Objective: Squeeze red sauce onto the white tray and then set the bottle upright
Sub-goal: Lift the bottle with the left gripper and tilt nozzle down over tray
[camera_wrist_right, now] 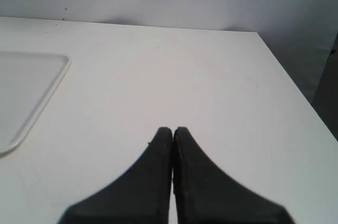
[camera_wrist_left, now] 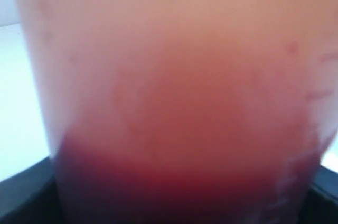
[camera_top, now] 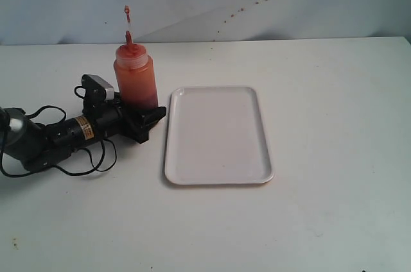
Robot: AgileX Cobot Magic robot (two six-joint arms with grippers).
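Observation:
The bottle (camera_top: 135, 79) stands upright on the table just left of the white tray (camera_top: 218, 134), its thin red nozzle pointing up with the tethered tip above it. My left gripper (camera_top: 145, 120) lies low on the table with its black fingers against both sides of the bottle's base, shut on it. Up close, the bottle (camera_wrist_left: 174, 102) fills the left wrist view, orange-red above and darker red below. No red sauce shows on the tray. My right gripper (camera_wrist_right: 173, 129) is shut and empty over bare table, with the tray's corner (camera_wrist_right: 26, 92) off to one side.
The left arm's black body and cables (camera_top: 58, 137) sprawl on the table left of the bottle. Small brownish-red specks (camera_top: 257, 2) dot the back wall. In the right wrist view the table's edge (camera_wrist_right: 296, 92) drops off beside the gripper.

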